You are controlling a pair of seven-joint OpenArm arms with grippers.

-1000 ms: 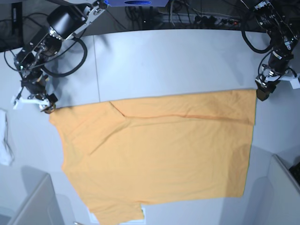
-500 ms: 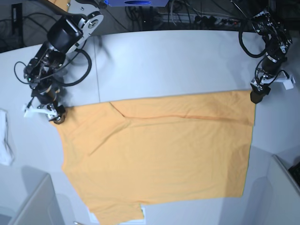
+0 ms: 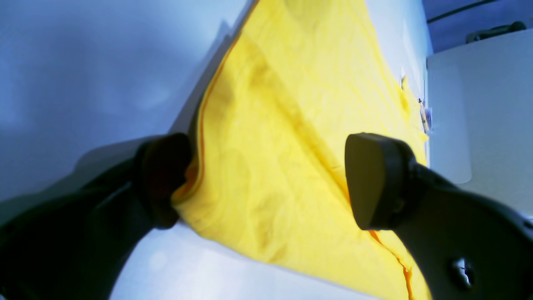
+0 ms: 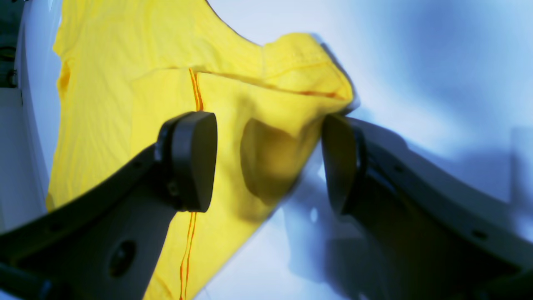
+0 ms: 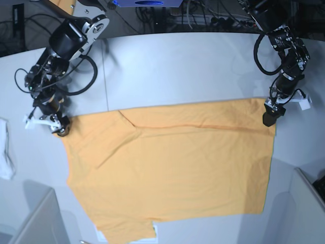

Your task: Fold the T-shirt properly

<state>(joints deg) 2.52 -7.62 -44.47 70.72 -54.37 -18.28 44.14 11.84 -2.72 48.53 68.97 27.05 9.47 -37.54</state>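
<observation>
The fingers (image 3: 374, 183) of the left gripper (image 3: 266, 183) are held wide apart, and a far corner of the T-shirt (image 3: 283, 137) is seen lying between them; one finger is set at the hemmed edge of the cloth, the other is poised over the fabric, and nothing is clamped. In the base view this gripper (image 5: 270, 115) is placed at the far right corner of the T-shirt (image 5: 177, 168). The fingers (image 4: 191, 162) of the right gripper (image 4: 268, 162) are likewise spread apart, with a folded corner of the T-shirt (image 4: 250, 104) framed between them; whether the cloth is touched cannot be told. In the base view the right gripper (image 5: 57, 127) is found at the far left corner of the garment. The T-shirt is spread flat over the grey table (image 5: 193, 66), its far edge stretched between the two grippers and its body reaching toward the near edge, with a long crease running across below the far edge. A small white cloth (image 5: 6, 152) is seen at the left edge of the table, well apart from the T-shirt
</observation>
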